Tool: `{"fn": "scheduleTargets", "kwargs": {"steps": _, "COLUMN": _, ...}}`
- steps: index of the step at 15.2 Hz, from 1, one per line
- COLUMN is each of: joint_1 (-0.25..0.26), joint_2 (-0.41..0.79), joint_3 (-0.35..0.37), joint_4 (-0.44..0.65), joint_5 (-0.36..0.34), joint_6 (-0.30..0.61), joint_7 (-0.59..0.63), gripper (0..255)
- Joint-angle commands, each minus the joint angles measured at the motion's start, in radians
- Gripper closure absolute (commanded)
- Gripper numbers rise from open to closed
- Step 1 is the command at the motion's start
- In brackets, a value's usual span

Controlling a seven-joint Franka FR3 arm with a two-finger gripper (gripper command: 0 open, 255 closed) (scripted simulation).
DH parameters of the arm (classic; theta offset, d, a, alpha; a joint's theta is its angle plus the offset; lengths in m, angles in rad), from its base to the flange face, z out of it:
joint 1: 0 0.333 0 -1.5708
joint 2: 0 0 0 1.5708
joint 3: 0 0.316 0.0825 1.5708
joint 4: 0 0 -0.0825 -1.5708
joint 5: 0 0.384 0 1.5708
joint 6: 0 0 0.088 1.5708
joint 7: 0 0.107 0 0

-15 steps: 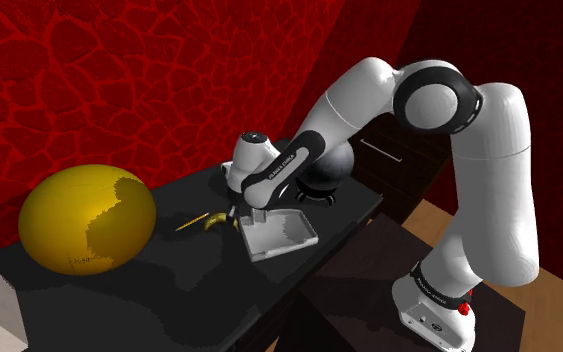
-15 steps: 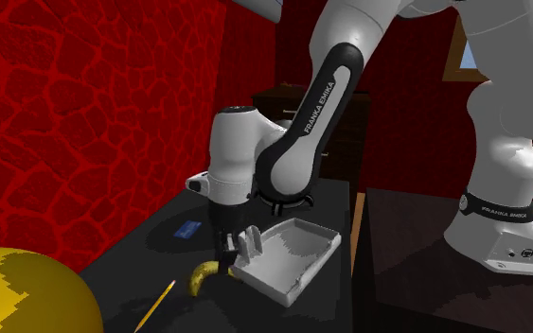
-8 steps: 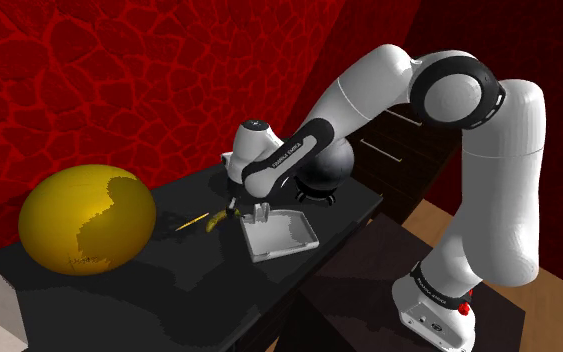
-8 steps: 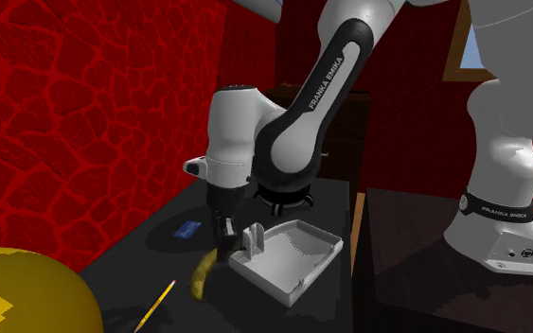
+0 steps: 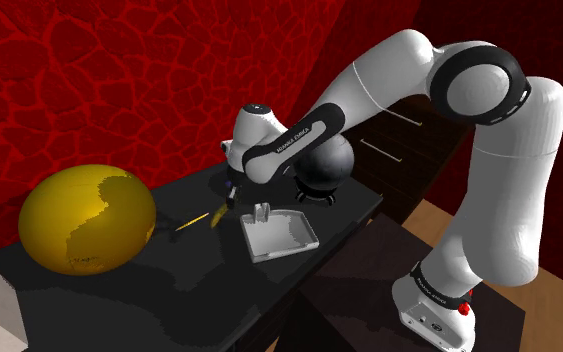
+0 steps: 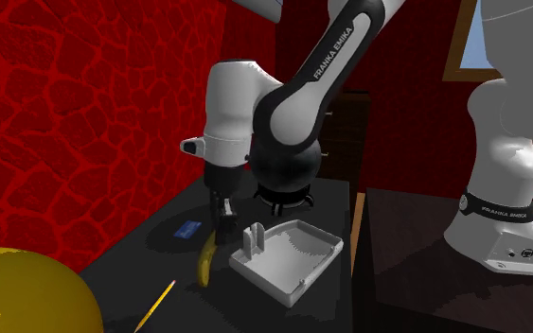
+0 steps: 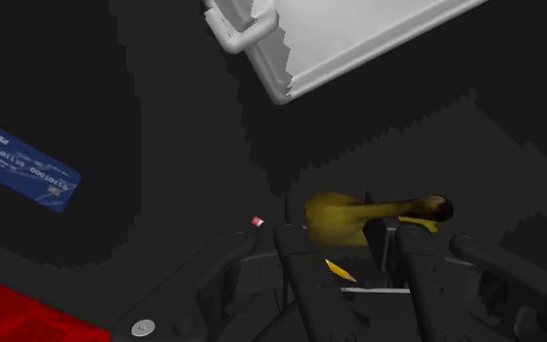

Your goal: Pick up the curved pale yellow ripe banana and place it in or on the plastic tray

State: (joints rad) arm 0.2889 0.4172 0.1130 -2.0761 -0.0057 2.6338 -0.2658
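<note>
arm said franka emika. gripper was clamped on the yellow banana, which hung end-down just beside the white tray. blue card text was too small to read.

Over the last second I've raised the arm. The gripper has come up and drawn slightly away from the tray, taking the banana with it. The banana lay flat on the table before and now hangs steeply from the gripper.
</note>
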Motion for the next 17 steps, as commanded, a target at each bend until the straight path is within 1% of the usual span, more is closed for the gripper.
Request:
{"fn": "scheduleTargets", "kwargs": {"steps": 1, "joint_1": -0.001, "joint_2": -0.023, "joint_3": 0.002, "joint_4": -0.004, "joint_5": 0.003, "joint_6": -0.020, "joint_7": 0.000, "gripper": 255}}
{"fn": "scheduleTargets", "kwargs": {"steps": 9, "joint_1": -0.006, "joint_2": -0.094, "joint_3": 0.008, "joint_4": 0.005, "joint_5": 0.012, "joint_6": -0.099, "joint_7": -0.004, "gripper": 255}}
{"fn": "scheduleTargets", "kwargs": {"steps": 17, "joint_1": -0.085, "joint_2": -0.343, "joint_3": 0.003, "joint_4": -0.331, "joint_5": 0.094, "joint_6": -0.015, "joint_7": -0.149, "gripper": 255}}
